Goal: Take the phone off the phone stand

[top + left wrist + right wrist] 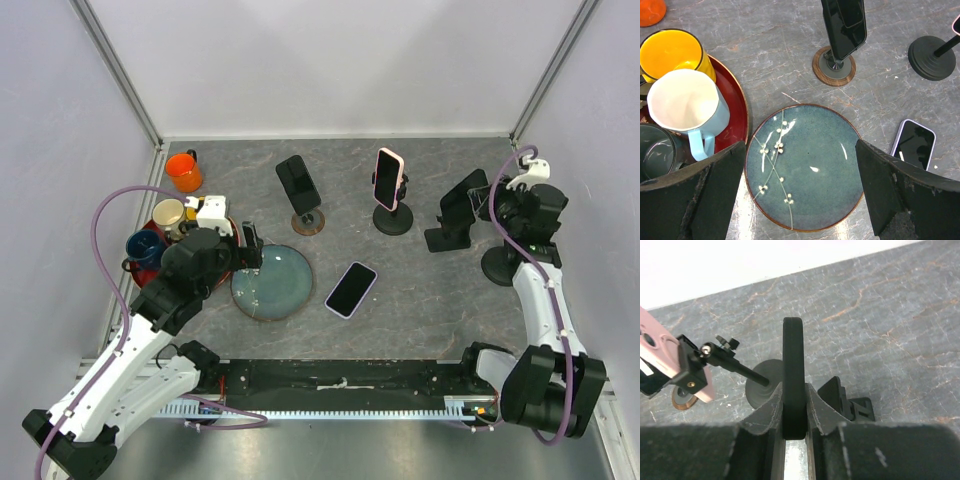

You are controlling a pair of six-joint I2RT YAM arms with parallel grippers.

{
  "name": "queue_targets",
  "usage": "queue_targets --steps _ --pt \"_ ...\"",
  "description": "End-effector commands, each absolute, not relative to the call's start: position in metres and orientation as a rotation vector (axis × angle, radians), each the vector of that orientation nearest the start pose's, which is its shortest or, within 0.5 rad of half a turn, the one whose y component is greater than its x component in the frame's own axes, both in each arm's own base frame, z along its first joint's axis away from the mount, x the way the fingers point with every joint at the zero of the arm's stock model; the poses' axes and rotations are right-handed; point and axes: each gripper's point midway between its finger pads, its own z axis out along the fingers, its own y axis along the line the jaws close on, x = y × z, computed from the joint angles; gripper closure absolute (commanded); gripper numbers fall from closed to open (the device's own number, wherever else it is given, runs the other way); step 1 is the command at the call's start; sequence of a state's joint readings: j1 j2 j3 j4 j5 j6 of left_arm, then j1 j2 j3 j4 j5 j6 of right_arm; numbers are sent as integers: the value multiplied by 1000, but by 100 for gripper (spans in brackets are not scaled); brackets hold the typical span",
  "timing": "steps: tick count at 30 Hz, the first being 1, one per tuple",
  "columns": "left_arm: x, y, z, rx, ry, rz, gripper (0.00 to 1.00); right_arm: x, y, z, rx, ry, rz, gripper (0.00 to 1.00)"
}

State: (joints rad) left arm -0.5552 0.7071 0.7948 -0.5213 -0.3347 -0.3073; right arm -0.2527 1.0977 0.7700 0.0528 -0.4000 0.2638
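Observation:
My right gripper (490, 203) is shut on a black phone (461, 197), holding it by its flat faces. In the right wrist view the phone (793, 352) stands edge-on between my fingers (769, 407). The black angular phone stand (446, 238) sits just below and beside it, also in the right wrist view (846, 399). I cannot tell whether the phone still touches the stand. My left gripper (250, 246) is open and empty, hovering over a blue plate (805, 170).
A black phone (298, 183) sits on a wooden-based stand, a pink phone (389, 178) on a round black stand, and another phone (351, 289) lies flat. A red tray (737, 112) holds several mugs at left. An orange cup (184, 171) stands behind it. A round black base (497, 266) is under my right arm.

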Motion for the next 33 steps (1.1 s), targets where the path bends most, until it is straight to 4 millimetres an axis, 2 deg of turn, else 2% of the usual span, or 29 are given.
queue_targets --steps 1,3,6,8,14,18,20,21,23,25,30,32,33 --pt "252 -101 229 49 1969 -225 3 372 -2 283 106 1645 424 100" --pt "252 -101 229 49 1969 -225 3 368 4 289 110 1636 444 100" --pt "252 -101 230 47 1967 -224 3 363 12 282 190 1665 505 100" --pt "252 -100 230 45 1966 -221 3 357 25 281 207 1674 588 100" --pt "252 -98 231 38 1960 -213 3 327 78 254 148 1780 797 100" --pt "251 -97 231 36 1959 -215 3 302 98 224 137 1895 889 100" --pt "251 -97 231 35 1960 -213 3 290 106 217 142 1915 945 100" --pt "251 -97 231 34 1962 -211 3 283 108 204 164 1942 963 100" --pt "251 -96 232 33 1958 -208 3 274 113 195 172 1962 991 100" --pt "251 -95 232 29 1957 -203 3 261 121 176 183 2020 1036 100" --pt "252 -94 233 23 1952 -200 3 245 134 138 211 2139 1063 100" --pt "251 -93 232 24 1955 -196 3 240 143 127 244 2170 1110 100" --pt "252 -93 232 23 1956 -196 3 243 146 128 240 2154 1122 100"
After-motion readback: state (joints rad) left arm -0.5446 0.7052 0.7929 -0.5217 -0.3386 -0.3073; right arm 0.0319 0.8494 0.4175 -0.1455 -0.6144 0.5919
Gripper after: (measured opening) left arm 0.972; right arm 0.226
